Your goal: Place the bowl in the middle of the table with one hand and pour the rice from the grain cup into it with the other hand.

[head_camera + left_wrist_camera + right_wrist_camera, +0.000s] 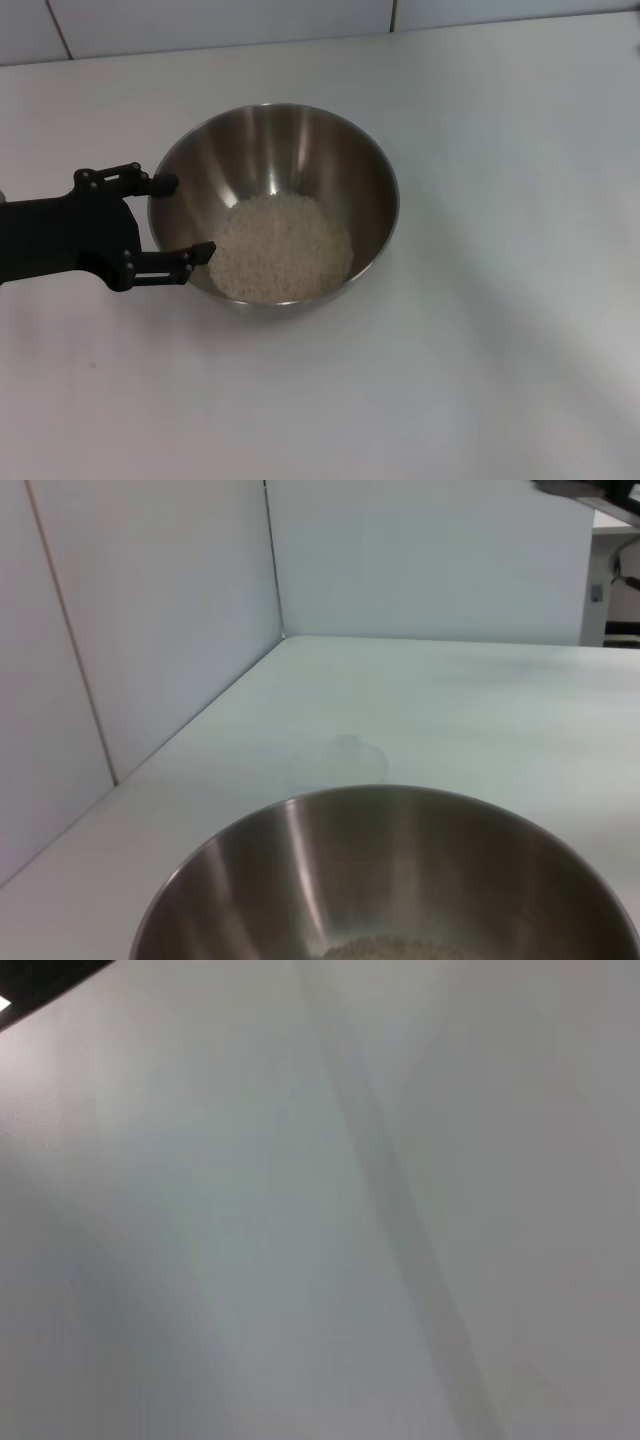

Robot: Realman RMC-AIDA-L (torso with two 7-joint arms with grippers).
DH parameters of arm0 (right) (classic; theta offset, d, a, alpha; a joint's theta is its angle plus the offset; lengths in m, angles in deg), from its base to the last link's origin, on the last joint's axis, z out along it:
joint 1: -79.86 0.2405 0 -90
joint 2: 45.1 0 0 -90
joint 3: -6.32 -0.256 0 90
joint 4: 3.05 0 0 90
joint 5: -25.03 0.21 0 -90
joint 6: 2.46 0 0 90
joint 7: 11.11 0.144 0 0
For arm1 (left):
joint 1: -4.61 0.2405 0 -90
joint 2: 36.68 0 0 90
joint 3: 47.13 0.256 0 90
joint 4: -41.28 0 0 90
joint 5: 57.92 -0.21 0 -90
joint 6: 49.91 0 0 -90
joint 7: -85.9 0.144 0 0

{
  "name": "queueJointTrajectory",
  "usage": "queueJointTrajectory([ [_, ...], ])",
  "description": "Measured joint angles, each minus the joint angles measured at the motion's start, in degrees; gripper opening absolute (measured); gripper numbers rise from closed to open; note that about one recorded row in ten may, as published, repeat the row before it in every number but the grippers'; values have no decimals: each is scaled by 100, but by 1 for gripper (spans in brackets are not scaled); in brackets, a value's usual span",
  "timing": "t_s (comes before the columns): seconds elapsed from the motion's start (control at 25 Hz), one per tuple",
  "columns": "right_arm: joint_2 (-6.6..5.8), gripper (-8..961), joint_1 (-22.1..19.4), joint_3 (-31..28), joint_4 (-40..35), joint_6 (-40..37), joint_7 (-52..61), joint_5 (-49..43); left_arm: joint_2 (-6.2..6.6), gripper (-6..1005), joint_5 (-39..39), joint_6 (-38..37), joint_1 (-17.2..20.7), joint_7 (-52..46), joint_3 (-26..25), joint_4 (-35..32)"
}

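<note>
The steel bowl (pixel 275 205) stands on the white table (pixel 500 300) near its middle, with a heap of rice (pixel 282 250) inside. My left gripper (pixel 183 217) is open at the bowl's left rim, its two fingertips reaching over the rim, above the bowl's inside, and holding nothing. The left wrist view shows the bowl's rim (pixel 390 820) and a bit of rice (pixel 390 948). A faint see-through round shape (pixel 340 760) lies on the table beyond the bowl; I cannot tell whether it is the grain cup. The cup does not show in the head view. My right gripper is out of the head view, but partly shows at the top right of the left wrist view.
White wall panels (pixel 150 630) stand along the table's far side and meet at a corner. The right wrist view shows only a blurred pale surface (pixel 320 1200).
</note>
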Motion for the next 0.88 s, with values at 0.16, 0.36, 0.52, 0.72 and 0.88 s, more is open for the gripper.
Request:
queueJointTrajectory([
  [0.16,-189,820,1071,1170,-1235,142,934,-649,-2,847,-4,-14,-5,5,0,-6],
  [0.36,166,819,1769,3110,-3019,369,1804,-751,-1,847,-9,-18,-5,8,0,-13],
  [0.52,468,819,1855,4284,-4170,495,2454,-658,-2,847,-11,-19,-11,9,0,-28],
  [0.72,459,819,1751,5135,-4568,524,3169,-414,-2,847,-11,-20,-22,9,10,-67],
  [0.88,469,820,1675,5347,-4671,524,3286,-240,-1,847,-12,-20,-33,9,16,-82],
])
